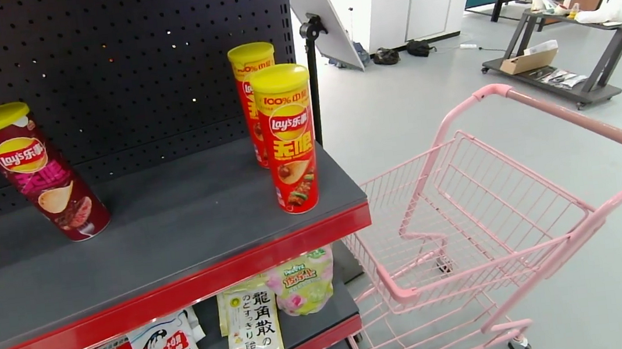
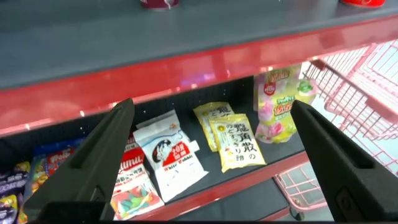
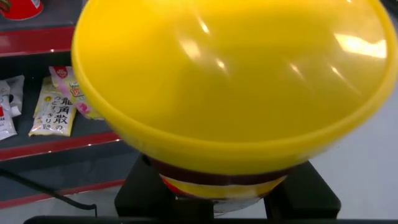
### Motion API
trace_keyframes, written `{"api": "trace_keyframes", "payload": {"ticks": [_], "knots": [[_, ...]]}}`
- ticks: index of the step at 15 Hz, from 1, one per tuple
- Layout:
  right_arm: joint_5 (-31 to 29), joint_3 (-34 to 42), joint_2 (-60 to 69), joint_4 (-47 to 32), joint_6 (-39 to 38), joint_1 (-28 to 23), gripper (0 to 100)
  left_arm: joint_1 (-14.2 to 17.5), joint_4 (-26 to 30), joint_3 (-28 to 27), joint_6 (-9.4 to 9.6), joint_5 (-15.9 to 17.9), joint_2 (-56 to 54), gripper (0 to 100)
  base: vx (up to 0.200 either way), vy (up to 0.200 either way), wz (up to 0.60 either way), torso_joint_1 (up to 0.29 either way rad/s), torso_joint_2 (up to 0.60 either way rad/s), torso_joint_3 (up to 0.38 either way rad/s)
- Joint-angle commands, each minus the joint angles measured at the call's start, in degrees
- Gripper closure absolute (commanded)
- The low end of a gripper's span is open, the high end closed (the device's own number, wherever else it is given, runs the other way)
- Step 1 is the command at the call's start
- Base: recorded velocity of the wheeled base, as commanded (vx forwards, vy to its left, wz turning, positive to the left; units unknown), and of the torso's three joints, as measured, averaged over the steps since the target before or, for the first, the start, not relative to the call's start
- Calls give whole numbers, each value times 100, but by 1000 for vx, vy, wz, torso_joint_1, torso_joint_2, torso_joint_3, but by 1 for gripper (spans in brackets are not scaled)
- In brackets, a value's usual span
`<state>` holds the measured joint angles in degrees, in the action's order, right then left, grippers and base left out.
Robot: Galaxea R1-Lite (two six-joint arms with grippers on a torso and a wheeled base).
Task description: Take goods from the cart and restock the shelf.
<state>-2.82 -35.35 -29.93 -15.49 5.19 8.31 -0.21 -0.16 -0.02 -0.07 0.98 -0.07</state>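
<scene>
Right wrist view: right tool [image 3: 225, 198] pinches a yellow-lidded can [image 3: 230, 74]; left tool [image 2: 208, 144] hangs spread before the shelf [image 2: 186, 62].

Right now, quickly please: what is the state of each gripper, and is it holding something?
Left gripper: open, holding nothing.
Right gripper: closed on a chip can with a yellow lid.

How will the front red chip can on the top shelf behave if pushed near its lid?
The front red can is tall on a narrow base, so it would probably tip rather than slide. It stands near the shelf's red front edge, so it might fall off. Once lying down, its round body would likely roll.
</scene>
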Motion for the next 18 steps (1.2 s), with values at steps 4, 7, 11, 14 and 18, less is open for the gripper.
{"api": "trace_keyframes", "payload": {"ticks": [4,7,11,14,18], "knots": [[0,-59,-312,99,43,4,100,3,-2,2,-1,-1,7,0,0,0,0,184,-445,-277],[18,-103,-707,697,210,4,100,-6,-2,2,-1,-1,7,0,0,0,0,146,-365,-214],[106,-147,-901,785,289,39,100,-6,-2,2,-1,-1,7,0,0,0,0,9,-21,-16],[106,-86,-892,785,289,39,100,3,-2,2,-1,-1,7,0,0,0,600,1,-2,-1],[246,-86,-901,776,280,39,100,3,-2,2,-1,-1,7,0,0,0,600,7,2,2]]}}
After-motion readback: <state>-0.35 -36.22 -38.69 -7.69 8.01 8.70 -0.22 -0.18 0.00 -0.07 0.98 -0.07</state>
